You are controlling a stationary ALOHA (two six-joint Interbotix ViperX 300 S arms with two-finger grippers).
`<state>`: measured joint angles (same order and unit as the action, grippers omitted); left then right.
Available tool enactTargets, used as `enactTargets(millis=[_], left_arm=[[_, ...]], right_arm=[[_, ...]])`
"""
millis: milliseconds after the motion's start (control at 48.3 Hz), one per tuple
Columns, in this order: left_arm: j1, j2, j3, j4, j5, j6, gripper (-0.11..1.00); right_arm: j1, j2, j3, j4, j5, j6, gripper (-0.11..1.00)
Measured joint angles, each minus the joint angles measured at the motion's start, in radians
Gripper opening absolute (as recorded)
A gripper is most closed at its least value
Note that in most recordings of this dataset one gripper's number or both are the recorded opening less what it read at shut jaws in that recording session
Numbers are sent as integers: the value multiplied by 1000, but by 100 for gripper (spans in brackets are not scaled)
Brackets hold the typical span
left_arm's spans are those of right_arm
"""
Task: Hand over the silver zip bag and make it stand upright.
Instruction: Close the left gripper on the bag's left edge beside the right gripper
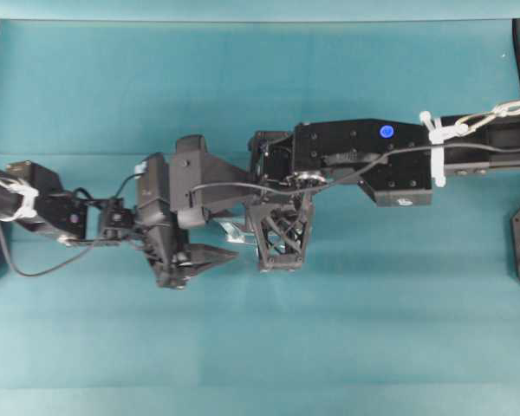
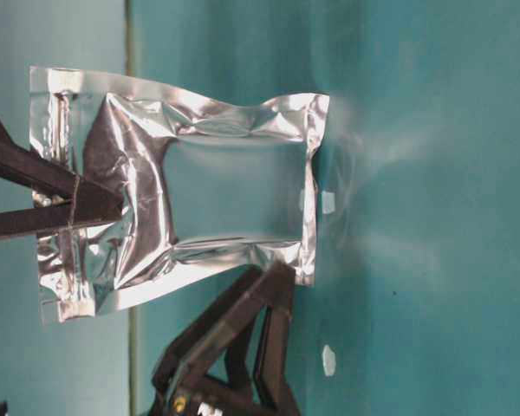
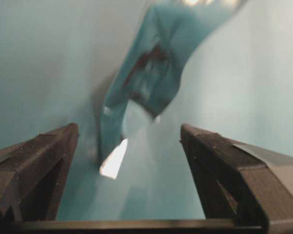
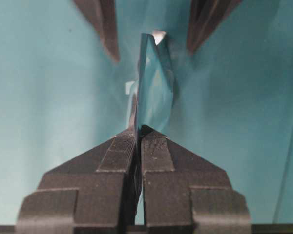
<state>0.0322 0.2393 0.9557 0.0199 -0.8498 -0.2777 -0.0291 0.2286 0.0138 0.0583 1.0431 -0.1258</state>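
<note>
My right gripper [image 4: 138, 134] is clamped tight on the zip end of the silver zip bag [image 2: 199, 199], w/ the pouch held edge-on between the two arms, mid-table. In the table-level view, which looks rotated sideways, the bag's far sealed border meets the teal table mat [image 2: 433, 173], so it seems to be touching down on its bottom edge; I can't be sure it bears weight there.

My left gripper [image 3: 129, 141] hangs spread wide, holding nothing, its black fingers either side of the pouch but apart from it.

Progress, as I judge it: the handover looks done, since only my right side grips the bag. Left to do: settle the base flat, let go, and see the pouch stand alone.

Materials: the pouch is shiny crinkled foil, roughly rectangular, flat sealed borders, puffed in the middle, mirroring the teal around it. Light and floppy, likely to tip. Gripper fingers are matte black plastic w/ ribbed pads. Two tiny white scraps [image 2: 328, 202] lie on the mat near the bag's base.
</note>
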Motion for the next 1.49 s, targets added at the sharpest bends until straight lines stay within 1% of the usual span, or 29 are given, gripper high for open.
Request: enactTargets(millis=[103, 269, 455, 704, 1076, 1138, 1221, 1283, 1345, 1387, 1490], left_arm=[[9, -2, -9, 0, -2, 5, 91], [11, 2, -66, 0, 2, 25, 91], [6, 40, -133, 0, 40, 35, 91], [6, 78, -152, 0, 49, 35, 91], [6, 100, -170, 0, 51, 35, 89], [6, 100, -170, 0, 61, 35, 85], [8, 101, -172, 0, 81, 40, 75], [6, 103, -172, 0, 94, 44, 63], [5, 104, -172, 0, 104, 60, 47], [5, 103, -172, 0, 107, 74, 40], [5, 103, -173, 0, 110, 95, 38]], right_arm=[[0, 0, 2, 0, -15, 0, 1], [0, -2, 3, 0, -26, 0, 1], [0, -3, 11, 0, -28, 0, 1], [2, -5, 17, 0, -28, 0, 1], [0, -6, 20, 0, -29, 2, 1], [0, -6, 21, 0, -28, 0, 1], [0, -6, 23, 2, -29, 0, 1], [0, -8, 25, 0, -29, 2, 1], [0, -8, 29, 0, -29, 0, 1], [-2, -9, 31, 0, -29, 0, 1], [-3, -9, 34, 0, -29, 0, 1]])
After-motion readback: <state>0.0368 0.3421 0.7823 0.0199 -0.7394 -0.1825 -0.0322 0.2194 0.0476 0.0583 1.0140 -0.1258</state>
